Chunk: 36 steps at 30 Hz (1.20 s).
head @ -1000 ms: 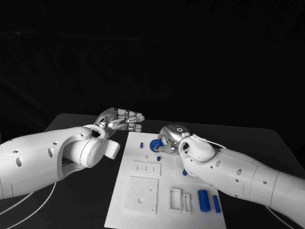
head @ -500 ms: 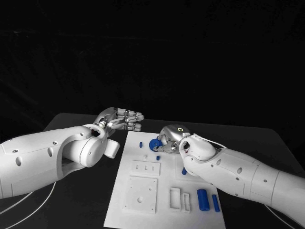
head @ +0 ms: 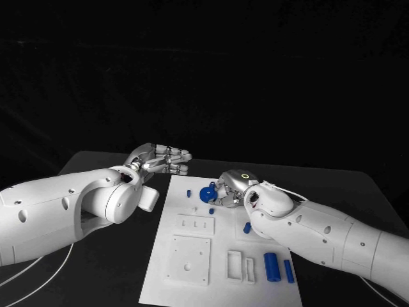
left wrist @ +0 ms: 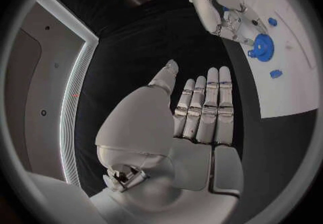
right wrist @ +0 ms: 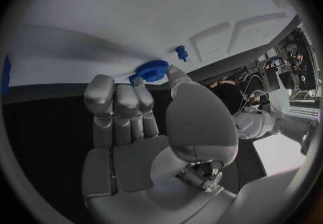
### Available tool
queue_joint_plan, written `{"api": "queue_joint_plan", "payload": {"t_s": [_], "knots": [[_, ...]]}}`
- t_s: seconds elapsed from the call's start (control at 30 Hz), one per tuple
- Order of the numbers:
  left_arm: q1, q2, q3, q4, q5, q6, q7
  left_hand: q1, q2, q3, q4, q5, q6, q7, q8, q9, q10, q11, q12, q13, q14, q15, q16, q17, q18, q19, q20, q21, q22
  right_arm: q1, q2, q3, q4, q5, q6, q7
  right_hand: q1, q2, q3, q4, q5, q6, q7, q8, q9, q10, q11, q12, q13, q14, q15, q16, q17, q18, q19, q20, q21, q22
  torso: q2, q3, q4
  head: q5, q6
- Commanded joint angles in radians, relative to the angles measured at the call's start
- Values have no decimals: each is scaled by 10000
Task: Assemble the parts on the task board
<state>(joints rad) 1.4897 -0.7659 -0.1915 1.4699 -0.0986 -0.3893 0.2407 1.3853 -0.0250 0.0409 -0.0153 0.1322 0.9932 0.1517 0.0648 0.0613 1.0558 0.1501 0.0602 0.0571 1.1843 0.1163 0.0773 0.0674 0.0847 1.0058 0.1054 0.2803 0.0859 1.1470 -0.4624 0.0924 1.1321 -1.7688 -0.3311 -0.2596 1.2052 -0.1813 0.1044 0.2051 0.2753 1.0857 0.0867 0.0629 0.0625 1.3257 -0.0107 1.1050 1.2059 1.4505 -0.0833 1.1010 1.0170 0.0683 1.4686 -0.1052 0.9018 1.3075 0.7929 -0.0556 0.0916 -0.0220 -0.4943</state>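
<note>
The white task board [head: 192, 256] lies in the middle of the table. My right hand [head: 231, 188] is over the board's far end and draws away from a blue round part [head: 208, 193]; the same round part [right wrist: 152, 70] sits at my fingertips on the board [right wrist: 101, 14]. A small blue peg [right wrist: 180, 51] stands beside it. My left hand [head: 160, 158] hovers off the board's far left corner, fingers straight and side by side, holding nothing. From the left wrist, the left hand [left wrist: 202, 113] faces the right hand [left wrist: 225, 16] and the round part [left wrist: 262, 47].
Small blue pieces [head: 212, 210] [head: 247, 227] lie mid-board, one [head: 190, 192] at the far left edge. Two longer blue pieces [head: 271, 267] [head: 289, 272] lie near the front right, beside rectangular recesses [head: 236, 265]. A raised square block [head: 190, 259] sits front left.
My right hand has edged slightly toward the right and nearer, leaving the blue round part in about the same spot. The left hand has barely moved.
</note>
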Motion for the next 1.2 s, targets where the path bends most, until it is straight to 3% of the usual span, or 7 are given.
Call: {"api": "queue_joint_plan", "payload": {"t_s": [0.03,0.47,0.6,0.77,0.87,0.93,1.2], "knots": [[19,-14,11,41,-24,93,59,14,-75,30,12,-25,-35,49,12,15,-75,-7,2,9,-56,17,-57,7,-51,-72,-21,47,-11,-34,-73,-3,118,51,120,55,-132,14,1,97,44,83,-32,-2,5,-23,-16,5,10,-26,13,-2,14,20,454,19,39,1114,-1,9,-9,-25,10],[19,-85,11,43,-24,78,63,14,-93,44,14,-26,-32,50,14,15,-97,-2,2,9,-55,18,-58,7,-47,-67,-21,53,-14,-137,-709,7,663,145,-1234,-21,-63,-29,131,-7,304,124,-43,-2,4,4,-34,20,23,-20,2,14,50,40,466,6,77,1118,-5,19,-10,-70,46],[19,-104,11,31,-24,79,70,14,-93,44,14,-26,-32,50,14,15,-97,-2,2,9,-55,18,-58,7,-47,-67,-21,53,-14,-141,-1068,94,1002,345,-1364,96,10,-43,134,-95,282,126,-40,-5,3,4,-32,12,18,-20,3,7,48,44,462,10,78,1118,-5,18,-12,-111,62],[19,-139,11,23,-24,95,69,29,-96,52,9,-25,-27,49,16,16,-81,-7,4,10,-48,13,-56,8,-47,-67,-23,55,-15,-140,-1731,430,1499,1063,-1259,730,369,-59,95,-546,86,29,5,-4,3,15,0,57,60,-20,22,-8,41,49,444,28,83,1120,-12,28,-27,-195,77],[19,-151,9,16,-24,117,66,29,-96,52,9,-25,-27,49,16,16,-81,-7,4,10,-48,13,-56,8,-47,-67,-23,55,-15,-137,-2143,637,1696,1699,-993,1253,693,35,158,-1107,-36,-15,60,-6,1,0,51,71,76,-29,42,-22,36,61,418,46,60,1114,-23,45,-55,-246,82],[18,-163,8,13,-24,145,59,42,-89,54,-1,-27,-18,45,17,16,-51,-15,5,10,-40,10,-54,8,-49,-65,-27,58,-13,-135,-2466,816,1794,2137,-692,1650,838,129,192,-1755,198,-67,72,-13,-3,-25,53,65,74,-25,33,-7,69,60,398,60,68,1116,-34,59,-83,-268,83],[16,-182,-5,-45,-24,223,88,74,-42,52,-43,5,20,25,14,15,155,-70,1,8,-34,-9,-57,6,-61,-68,-46,69,-7,-133,-3318,1230,1712,3643,488,2775,989,452,-44,-2798,859,-232,9,-2,0,-75,-23,9,47,-42,-6,-53,113,2,328,8,2,1102,-60,139,-213,-284,93]]}}
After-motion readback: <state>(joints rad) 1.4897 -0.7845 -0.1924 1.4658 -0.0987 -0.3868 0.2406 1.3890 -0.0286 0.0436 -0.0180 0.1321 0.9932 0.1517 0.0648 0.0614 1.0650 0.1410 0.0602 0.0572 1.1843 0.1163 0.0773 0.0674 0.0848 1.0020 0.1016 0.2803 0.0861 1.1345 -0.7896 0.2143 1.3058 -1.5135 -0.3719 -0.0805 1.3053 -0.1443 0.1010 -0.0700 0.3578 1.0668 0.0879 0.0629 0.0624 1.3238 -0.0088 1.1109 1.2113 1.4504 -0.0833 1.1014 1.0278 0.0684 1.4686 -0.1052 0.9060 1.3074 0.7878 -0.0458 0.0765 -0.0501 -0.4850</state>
